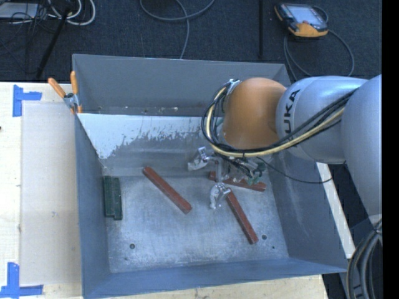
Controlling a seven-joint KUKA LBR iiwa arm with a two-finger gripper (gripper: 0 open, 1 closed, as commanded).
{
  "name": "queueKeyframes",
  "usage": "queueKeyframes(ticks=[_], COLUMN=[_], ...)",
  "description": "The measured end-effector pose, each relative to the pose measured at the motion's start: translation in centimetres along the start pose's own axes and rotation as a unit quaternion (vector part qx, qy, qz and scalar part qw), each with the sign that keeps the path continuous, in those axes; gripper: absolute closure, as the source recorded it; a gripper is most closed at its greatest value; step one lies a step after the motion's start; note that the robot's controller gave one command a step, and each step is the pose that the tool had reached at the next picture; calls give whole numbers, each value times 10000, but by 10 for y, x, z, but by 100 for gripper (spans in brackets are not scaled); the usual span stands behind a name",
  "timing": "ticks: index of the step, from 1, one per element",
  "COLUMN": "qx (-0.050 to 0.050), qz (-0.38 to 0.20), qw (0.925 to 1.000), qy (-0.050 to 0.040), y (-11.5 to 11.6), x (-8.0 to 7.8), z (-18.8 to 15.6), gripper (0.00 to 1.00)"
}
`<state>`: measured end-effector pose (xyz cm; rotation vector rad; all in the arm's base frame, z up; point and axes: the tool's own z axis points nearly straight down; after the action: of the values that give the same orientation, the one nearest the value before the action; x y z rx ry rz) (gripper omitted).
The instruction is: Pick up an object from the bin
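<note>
The thing nearest my gripper [209, 179] is a red-brown stick [252, 185] lying almost level across the bin floor, just right of the frame's centre. Part of it is tucked beneath the wrist. I see its right end clearly, while its left end runs in under the gripper body. The two metal fingers stand apart, spread wide, with one fingertip [217, 199] low at the centre of the frame and the other up and to the left of it. I see nothing clamped between them. The stick's left end lies close to that gap, but I cannot tell from here whether either finger touches it.

Just below, a second red-brown stick [242, 220] slants down towards the lower right. Its upper end is right beside the lower fingertip, and I cannot say whether they meet. A third red-brown stick [167, 190] lies on a similar diagonal left of centre, apart from the gripper. Far over at the left of the floor, a dark green block [112, 197] lies along the foot of the wall, well away from everything else.

Above the gripper, the orange cover [249, 111] on the wrist sits in the upper right of the grey bin [156, 92], with black and yellow cables [214, 120] looped round it.
</note>
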<state>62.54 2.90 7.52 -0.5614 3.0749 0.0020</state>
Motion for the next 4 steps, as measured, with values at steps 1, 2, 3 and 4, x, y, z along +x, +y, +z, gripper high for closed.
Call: queueKeyframes(ticks=[1, 2, 3, 4], qx=[-5, -21, -2, -3], qz=[-267, -78, 404, 406], qw=[9996, 9999, 9992, 9992], qy=[71, 72, 31, 30], y=[45, 78, 98, 98], x=[-6, -5, 2, 2], z=[-10, -7, -2, -2], gripper=[0, 0, 100, 100])
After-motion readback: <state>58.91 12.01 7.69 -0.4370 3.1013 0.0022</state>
